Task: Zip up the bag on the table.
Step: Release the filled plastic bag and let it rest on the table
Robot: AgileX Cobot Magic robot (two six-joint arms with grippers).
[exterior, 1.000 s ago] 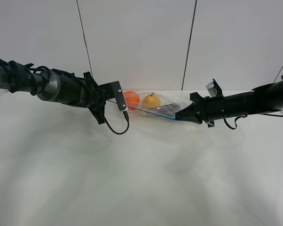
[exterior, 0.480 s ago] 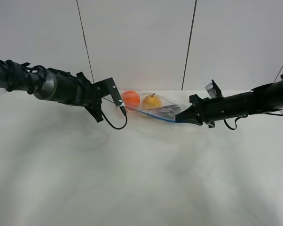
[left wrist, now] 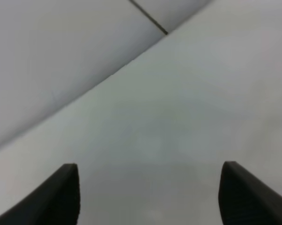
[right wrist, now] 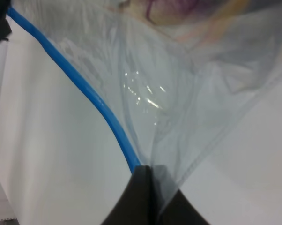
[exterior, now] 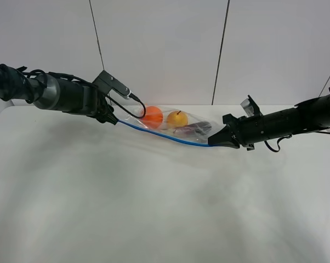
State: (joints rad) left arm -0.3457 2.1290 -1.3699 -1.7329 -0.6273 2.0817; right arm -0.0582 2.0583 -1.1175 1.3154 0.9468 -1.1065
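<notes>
Left gripper (left wrist: pixel 150 168): jaws spread, empty, by left end of blue zip strip (exterior: pixel 165 135). Clear crinkly plastic bag (exterior: pixel 187 127) rests far-centre on white matte table (exterior: pixel 154 208). Right gripper (exterior: pixel 215 142) clamps its right corner. Zip pass likely finished; next: left withdraws.

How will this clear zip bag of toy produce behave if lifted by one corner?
Probably floppy: the clear crinkly plastic zip bag sags, its blue strip curving slack from the right tool. The round orange toy fruit would likely roll inside.
</notes>
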